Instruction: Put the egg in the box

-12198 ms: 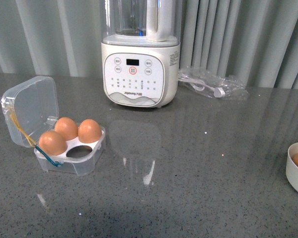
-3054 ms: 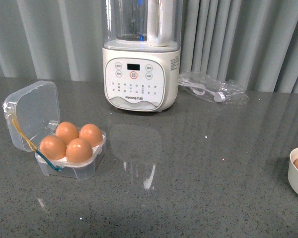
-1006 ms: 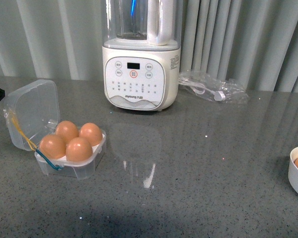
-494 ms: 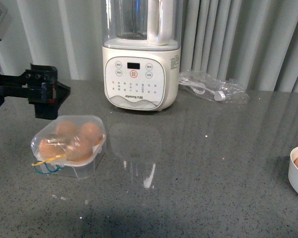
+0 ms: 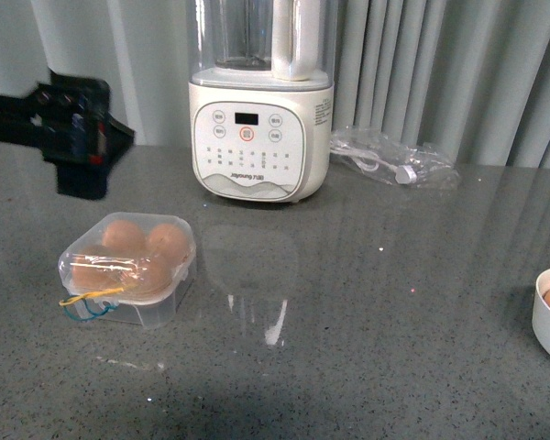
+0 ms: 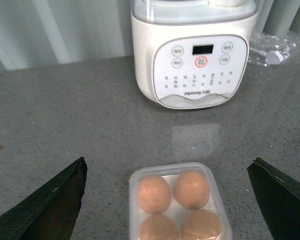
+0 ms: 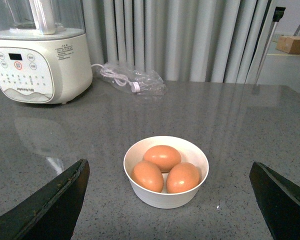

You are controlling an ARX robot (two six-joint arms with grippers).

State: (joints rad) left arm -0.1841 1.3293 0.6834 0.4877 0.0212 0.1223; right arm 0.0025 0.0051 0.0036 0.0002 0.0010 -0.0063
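The box (image 5: 128, 270) sits on the grey table at the left, its clear lid down over several brown eggs, with the yellow and blue bands loose at its front. The egg (image 5: 153, 272) lies in the near right cell under the lid. My left gripper (image 5: 73, 133) is open and empty, blurred, above and behind the box. In the left wrist view the box (image 6: 177, 202) lies between the open fingers (image 6: 50, 205) of the left gripper (image 6: 167, 161). My right gripper (image 7: 167, 164) is open above a white bowl (image 7: 166, 200) holding three eggs.
A white blender (image 5: 257, 137) stands at the back of the table, also in the left wrist view (image 6: 195, 65). A clear bag with a cable (image 5: 394, 160) lies to its right. The bowl (image 5: 545, 321) shows at the right edge. Curtains hang behind.
The last cell was filled earlier. After that my left arm came in from the left, the lid went down over the eggs, and the gripper has now risen away.
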